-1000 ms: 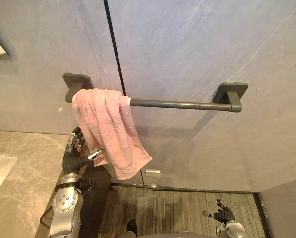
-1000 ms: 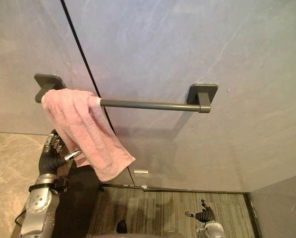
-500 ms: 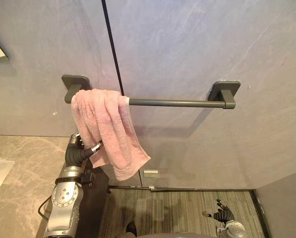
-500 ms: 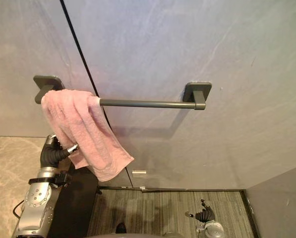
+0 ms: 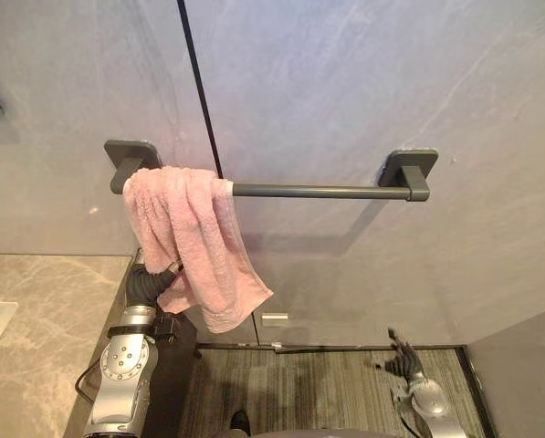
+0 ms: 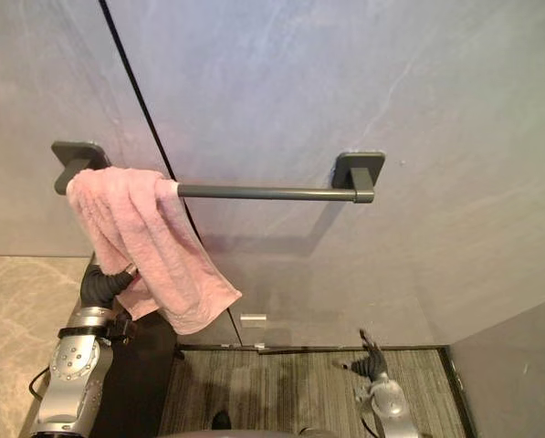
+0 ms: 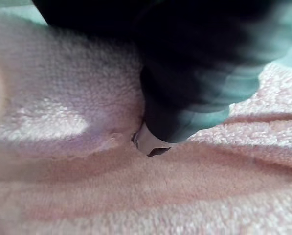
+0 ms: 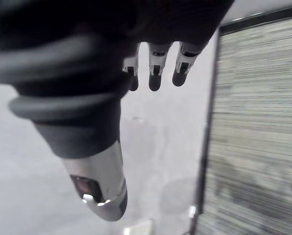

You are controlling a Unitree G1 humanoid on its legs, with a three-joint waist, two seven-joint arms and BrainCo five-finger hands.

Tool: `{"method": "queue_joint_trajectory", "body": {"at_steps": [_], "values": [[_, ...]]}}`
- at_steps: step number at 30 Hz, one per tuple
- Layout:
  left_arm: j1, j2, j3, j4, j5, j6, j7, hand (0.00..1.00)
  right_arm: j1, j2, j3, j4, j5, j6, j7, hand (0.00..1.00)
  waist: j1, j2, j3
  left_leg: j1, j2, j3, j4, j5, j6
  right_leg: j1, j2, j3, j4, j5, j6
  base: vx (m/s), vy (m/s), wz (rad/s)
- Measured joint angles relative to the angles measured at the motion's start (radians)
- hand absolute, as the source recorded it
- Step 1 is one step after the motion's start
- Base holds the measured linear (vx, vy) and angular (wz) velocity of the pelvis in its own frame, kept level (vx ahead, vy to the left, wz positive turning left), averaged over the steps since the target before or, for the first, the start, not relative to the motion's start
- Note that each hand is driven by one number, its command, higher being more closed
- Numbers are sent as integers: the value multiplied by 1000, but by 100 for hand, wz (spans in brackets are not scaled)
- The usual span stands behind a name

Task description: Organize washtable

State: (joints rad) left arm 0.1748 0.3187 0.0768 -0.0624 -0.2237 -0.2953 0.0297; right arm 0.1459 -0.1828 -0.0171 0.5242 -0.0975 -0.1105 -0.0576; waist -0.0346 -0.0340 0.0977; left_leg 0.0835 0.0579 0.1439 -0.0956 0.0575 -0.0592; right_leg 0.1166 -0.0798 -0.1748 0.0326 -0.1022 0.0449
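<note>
The pink towel is slung over the left end of the dark towel bar on the grey wall. It's all bunched up, with one corner hanging lower toward the right. The robot's left hand is pushed up against the lower part of the towel, mostly tucked behind it, so honestly can't tell if it's gripping or not. The right hand hangs low over the striped floor, loose and holding nothing. The marble counter is off to the left.
</note>
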Motion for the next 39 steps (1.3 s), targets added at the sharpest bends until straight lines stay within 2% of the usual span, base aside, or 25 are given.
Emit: {"method": "queue_joint_trajectory", "body": {"at_steps": [2,4,9,14,21,26,39], "values": [[5,-6,-7,-17,1,0,7,100,18,-1,26,-102,11,-2,7,0,1,-1,0,0,0,2,0,0,0,-1,1,3,0,1,0,-17,-6,-6],[8,-29,-7,-40,3,0,18,100,55,-13,69,-265,12,-26,30,0,0,-2,0,1,1,7,0,-2,2,-3,2,9,0,1,0,-22,-8,-5],[11,-36,-36,-73,39,-8,17,100,61,-56,121,-439,56,-80,93,0,1,-3,0,0,3,19,0,-6,6,-13,2,22,5,2,1,-19,-1,-8],[10,-36,-49,-88,39,-19,17,100,2,-178,242,-551,147,-99,138,0,2,-3,0,1,4,24,0,-7,6,-16,3,28,8,2,1,-6,-1,-3],[1,-35,-86,-86,38,-22,21,100,-161,-221,351,-551,266,-111,166,0,22,-3,0,1,6,24,1,-7,7,-16,5,31,18,2,1,0,0,0],[-3,-36,-87,-60,37,-23,37,100,-243,-218,417,-551,275,-112,161,0,26,-3,0,-1,6,14,0,-6,7,-13,5,21,20,2,1,-19,-7,5],[-50,-68,-100,10,20,-22,37,100,-386,-156,463,-456,275,-109,122,0,48,-2,-1,-25,5,-28,0,15,6,-16,6,-16,21,1,0,-25,-9,9]]}}
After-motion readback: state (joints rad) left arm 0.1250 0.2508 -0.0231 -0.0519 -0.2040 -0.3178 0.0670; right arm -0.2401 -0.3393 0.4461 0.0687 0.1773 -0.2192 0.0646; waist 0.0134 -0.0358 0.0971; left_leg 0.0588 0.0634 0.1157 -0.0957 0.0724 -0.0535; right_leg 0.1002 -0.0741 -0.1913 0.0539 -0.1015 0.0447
